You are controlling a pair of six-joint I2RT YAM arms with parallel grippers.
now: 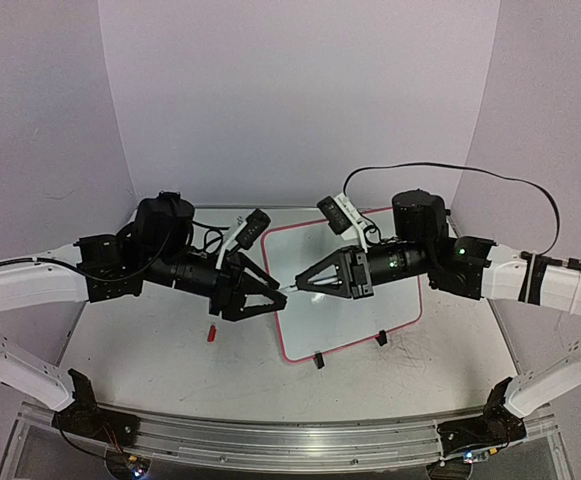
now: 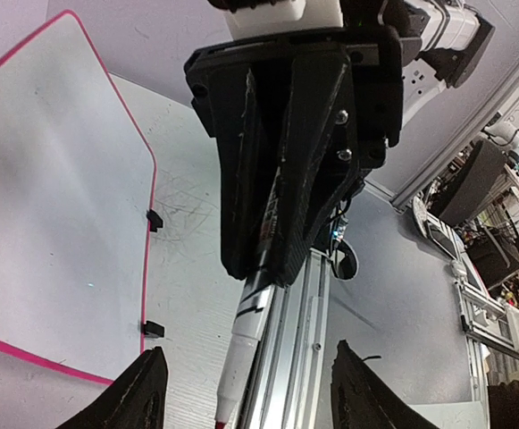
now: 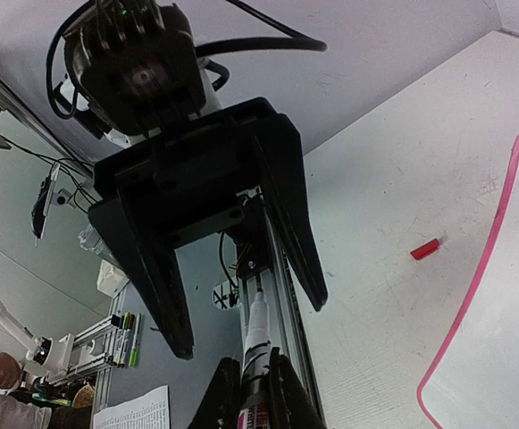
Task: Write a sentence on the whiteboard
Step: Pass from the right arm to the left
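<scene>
We hold the marker (image 2: 246, 326) clamped in the right gripper (image 1: 298, 286), tip bared between the parted jaws of the left gripper (image 1: 273, 296), apparently just uncapped, its red cap (image 1: 211, 333) lying near the left edge of the blank whiteboard (image 1: 355, 325) mid-table.

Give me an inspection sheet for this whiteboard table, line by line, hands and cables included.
Surface: white table, scuffed, faint marks.
Job's things: whiteboard lies askew on the table, no writing seen; marker uncapped.
Clutter: red cap loose on the table, left of the board.
Hands: left hand open, fingers either side of the marker's tip; right hand shut on the marker.
Cables: black cable arcs above the right arm.
Surroundings: pale lilac walls; metal rail at the near edge.
</scene>
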